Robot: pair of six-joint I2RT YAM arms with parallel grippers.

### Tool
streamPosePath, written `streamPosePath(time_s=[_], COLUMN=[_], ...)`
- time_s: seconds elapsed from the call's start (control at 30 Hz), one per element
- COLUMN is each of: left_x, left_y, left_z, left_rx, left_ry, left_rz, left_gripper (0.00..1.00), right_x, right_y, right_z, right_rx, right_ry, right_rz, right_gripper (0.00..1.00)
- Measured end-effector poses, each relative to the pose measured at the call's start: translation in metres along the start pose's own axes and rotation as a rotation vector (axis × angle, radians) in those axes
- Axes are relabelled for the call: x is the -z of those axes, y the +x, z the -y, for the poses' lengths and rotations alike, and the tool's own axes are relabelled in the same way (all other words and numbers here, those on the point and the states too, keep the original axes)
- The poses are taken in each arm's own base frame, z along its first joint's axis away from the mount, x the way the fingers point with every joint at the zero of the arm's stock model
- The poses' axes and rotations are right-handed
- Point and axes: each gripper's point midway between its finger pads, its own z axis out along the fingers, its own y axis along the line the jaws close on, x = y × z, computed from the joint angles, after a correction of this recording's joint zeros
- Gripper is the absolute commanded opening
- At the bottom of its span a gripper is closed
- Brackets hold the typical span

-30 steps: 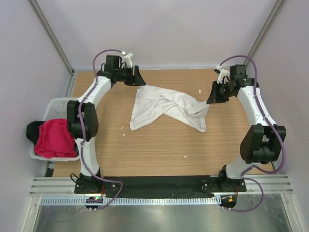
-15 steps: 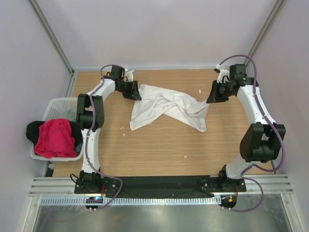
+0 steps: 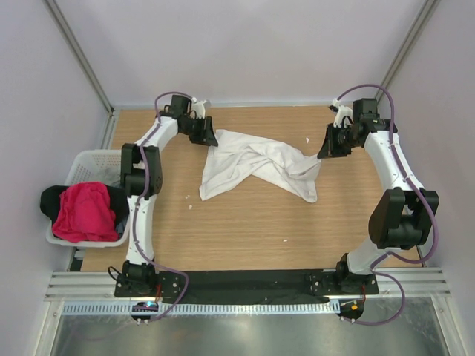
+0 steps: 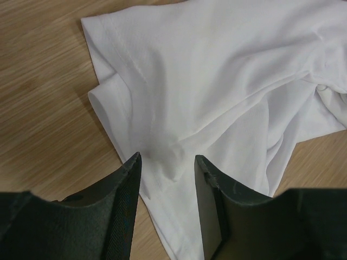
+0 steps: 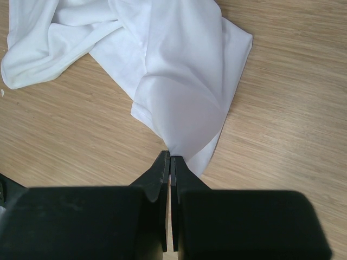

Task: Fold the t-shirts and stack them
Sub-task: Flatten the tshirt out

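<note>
A white t-shirt (image 3: pixel 256 165) lies crumpled on the wooden table, toward the back. My left gripper (image 3: pixel 209 138) is open at its back left corner; in the left wrist view (image 4: pixel 167 158) its fingers straddle the shirt's (image 4: pixel 227 81) edge near a sleeve. My right gripper (image 3: pixel 326 151) is shut on the shirt's right edge; the right wrist view (image 5: pixel 171 158) shows the cloth (image 5: pixel 179 92) pinched between the tips and lifted slightly. A pink-red t-shirt (image 3: pixel 83 211) and a black one (image 3: pixel 50 200) lie in the basket at the left.
A white lattice basket (image 3: pixel 83 165) stands off the table's left edge. Small white scraps (image 3: pixel 187 197) lie on the wood. Metal frame posts rise at both back corners.
My left gripper has moved down to the shirt's back left corner, and the left arm has folded inward. The right arm and the shirt have barely moved.
</note>
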Motion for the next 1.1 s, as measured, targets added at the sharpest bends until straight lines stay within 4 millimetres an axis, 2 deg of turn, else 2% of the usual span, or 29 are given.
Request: streamPosePath(time_s=[0.2,0.37,0.5,0.67,0.73,0.77,0.87,0.97,1.1], left_x=[-0.017,-0.024,-0.025,-0.026,-0.025,-0.024,-0.019,-0.01,0.022], left_y=[-0.002,0.0,0.0,0.0,0.0,-0.001,-0.003,-0.007,-0.023], left_z=[-0.008,-0.007,-0.003,-0.003,-0.002,-0.002,-0.001,-0.003,0.008], left_rx=[-0.026,-0.04,-0.048,-0.062,-0.064,-0.068,-0.079,-0.101,-0.145], left_ry=[-0.003,-0.003,0.0,0.001,0.001,0.001,-0.015,-0.055,-0.107], left_rz=[-0.004,-0.012,-0.016,-0.017,-0.016,-0.014,-0.013,-0.009,0.025], left_gripper=[0.45,0.4,0.24,0.2,0.16,0.15,0.0,0.0,0.0], right_x=[0.0,0.0,0.0,0.0,-0.001,-0.001,-0.001,-0.001,0.003], right_y=[0.0,0.0,0.0,-0.001,-0.002,-0.002,-0.002,-0.002,-0.008], right_z=[0.0,0.0,0.0,0.001,0.001,0.001,0.001,0.003,0.011], right_rx=[0.0,0.0,0.0,0.002,0.003,0.004,0.006,0.009,0.008], right_ry=[0.0,0.001,0.001,0.002,0.002,0.002,0.002,0.013,0.054], right_rz=[0.0,0.0,0.0,0.003,0.006,0.006,0.007,0.007,0.023], right_gripper=[0.01,0.01,0.01,0.01,0.01,0.01,0.01,0.01,0.01])
